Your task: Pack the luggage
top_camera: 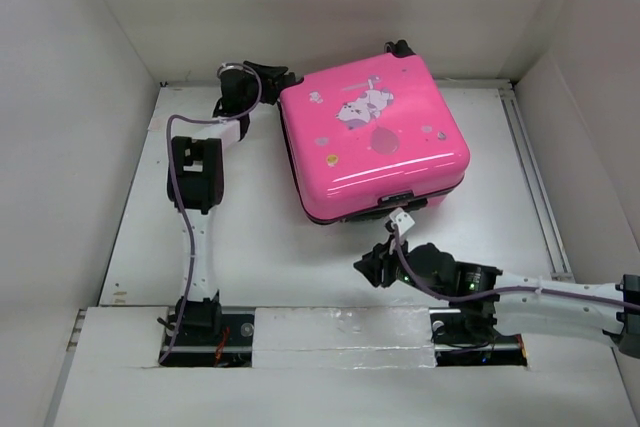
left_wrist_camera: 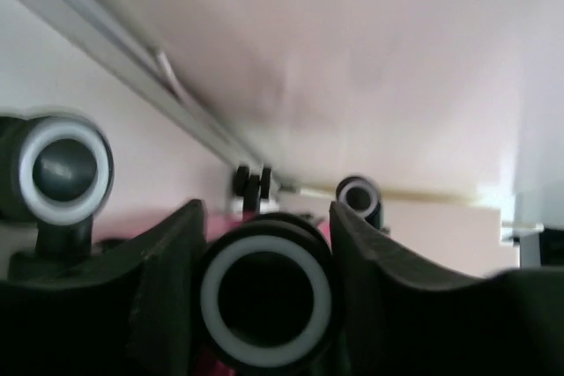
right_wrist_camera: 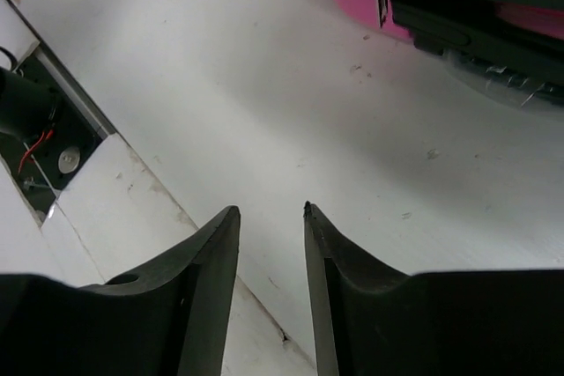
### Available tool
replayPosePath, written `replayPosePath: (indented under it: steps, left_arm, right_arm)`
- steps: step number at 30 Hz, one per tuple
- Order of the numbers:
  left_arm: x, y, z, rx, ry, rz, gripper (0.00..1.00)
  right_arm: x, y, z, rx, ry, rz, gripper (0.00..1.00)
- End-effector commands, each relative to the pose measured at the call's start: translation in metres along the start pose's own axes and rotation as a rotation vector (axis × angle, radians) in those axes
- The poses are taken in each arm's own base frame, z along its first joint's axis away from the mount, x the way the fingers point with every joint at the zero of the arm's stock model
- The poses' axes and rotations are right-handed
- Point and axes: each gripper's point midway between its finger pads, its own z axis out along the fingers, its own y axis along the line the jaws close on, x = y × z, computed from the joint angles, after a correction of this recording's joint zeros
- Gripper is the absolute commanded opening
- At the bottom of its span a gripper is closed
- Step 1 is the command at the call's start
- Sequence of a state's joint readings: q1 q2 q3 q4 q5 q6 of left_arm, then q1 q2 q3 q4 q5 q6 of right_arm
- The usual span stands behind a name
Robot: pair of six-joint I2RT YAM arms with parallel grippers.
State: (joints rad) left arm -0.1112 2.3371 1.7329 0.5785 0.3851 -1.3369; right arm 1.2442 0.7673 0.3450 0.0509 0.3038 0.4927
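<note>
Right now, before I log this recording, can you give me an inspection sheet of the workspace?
Surface: white table, lightly scuffed.
Job's things: glossy hot-pink hard-shell suitcase with cartoon stickers, lying flat and closed, toward the far side.
Clutter: nothing seen.
Grippers: left gripper at the suitcase's far-left corner, its fingers either side of a black wheel with a white ring; a firm grip cannot be confirmed. Right gripper open and empty, over the table just short of the suitcase's near edge.
Cables: purple-grey cable along the left arm, another along the right arm; red wires at the base.
Surroundings: white enclosure walls; metal rail along the table's right edge.
</note>
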Motion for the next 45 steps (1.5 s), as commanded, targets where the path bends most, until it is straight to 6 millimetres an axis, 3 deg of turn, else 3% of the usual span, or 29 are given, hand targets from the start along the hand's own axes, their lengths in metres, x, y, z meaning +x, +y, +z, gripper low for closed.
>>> replayPosePath:
  steps: [1, 3, 4, 6, 9, 10, 11, 13, 14, 16, 17, 18, 20, 21, 24, 25, 28, 33, 35, 38, 41, 45]
  left_arm:
    - [0.016, -0.055, -0.001, 0.183, 0.049, -0.022, 0.34]
    - [0.004, -0.069, -0.005, 0.222, 0.01, -0.009, 0.26]
    - [0.004, -0.066, -0.005, 0.221, 0.01, -0.009, 0.15]
    - [-0.002, -0.079, -0.013, 0.257, -0.003, 0.004, 0.0]
    - [-0.009, -0.088, -0.031, 0.286, -0.03, 0.047, 0.0]
    - [-0.018, -0.106, -0.046, 0.315, -0.063, 0.084, 0.0]
    - [-0.021, -0.089, -0.056, 0.293, -0.077, 0.087, 0.0]
    - [-0.025, -0.089, -0.078, 0.304, -0.109, 0.105, 0.0]
    - [-0.024, -0.079, -0.1, 0.281, -0.128, 0.096, 0.0]
    - [-0.018, -0.077, -0.125, 0.302, -0.141, 0.105, 0.0]
    - [-0.015, -0.091, -0.144, 0.33, -0.165, 0.114, 0.0]
    - [-0.004, -0.062, -0.155, 0.278, -0.156, 0.093, 0.0]
    - [0.006, -0.061, -0.177, 0.301, -0.16, 0.102, 0.0]
    - [0.015, -0.05, -0.195, 0.281, -0.166, 0.093, 0.0]
    - [0.023, -0.049, -0.224, 0.293, -0.177, 0.099, 0.0]
    - [0.027, -0.05, -0.228, 0.293, -0.166, 0.1, 0.0]
    - [0.022, -0.067, -0.243, 0.319, -0.194, 0.11, 0.0]
    - [0.015, -0.111, -0.251, 0.345, -0.225, 0.16, 0.0]
    - [0.011, -0.134, -0.261, 0.378, -0.253, 0.181, 0.0]
    - [0.005, -0.15, -0.269, 0.37, -0.301, 0.219, 0.0]
    - [0.003, -0.153, -0.272, 0.345, -0.316, 0.258, 0.0]
    - [-0.001, -0.129, -0.266, 0.261, -0.331, 0.248, 0.0]
  right_arm:
    - [-0.018, -0.001, 0.002, 0.029, -0.079, 0.042, 0.42]
    - [-0.012, -0.003, 0.005, 0.039, -0.062, 0.035, 0.44]
    - [-0.01, -0.007, 0.006, 0.057, -0.055, 0.03, 0.46]
    - [-0.01, -0.016, 0.009, 0.094, -0.057, 0.034, 0.49]
    - [-0.026, -0.029, 0.015, 0.134, -0.088, 0.02, 0.49]
    - [-0.027, -0.036, 0.017, 0.159, -0.087, 0.016, 0.49]
    - [-0.037, -0.045, 0.018, 0.174, -0.108, 0.029, 0.49]
    - [-0.04, -0.059, 0.022, 0.2, -0.102, 0.005, 0.49]
    - [-0.046, -0.071, 0.022, 0.214, -0.114, 0.009, 0.49]
    - [-0.06, -0.08, 0.023, 0.217, -0.129, -0.024, 0.48]
    - [-0.066, -0.084, 0.023, 0.215, -0.134, -0.034, 0.48]
    - [-0.077, -0.088, 0.022, 0.199, -0.149, -0.038, 0.48]
    - [-0.081, -0.092, 0.021, 0.181, -0.14, -0.074, 0.46]
    - [-0.076, -0.089, 0.022, 0.152, -0.112, -0.072, 0.46]
    - [-0.061, -0.079, 0.014, 0.094, -0.106, -0.044, 0.46]
    - [-0.04, -0.082, 0.012, 0.092, -0.074, -0.031, 0.46]
    - [-0.03, -0.075, 0.001, 0.05, -0.094, 0.004, 0.46]
    - [-0.045, -0.078, -0.019, 0.1, -0.165, 0.059, 0.46]
    - [-0.039, -0.08, -0.019, 0.108, -0.142, 0.078, 0.46]
    - [-0.035, -0.078, -0.019, 0.105, -0.128, 0.086, 0.45]
    - [-0.031, -0.081, -0.019, 0.116, -0.123, 0.099, 0.44]
    - [-0.028, -0.084, -0.018, 0.129, -0.119, 0.099, 0.44]
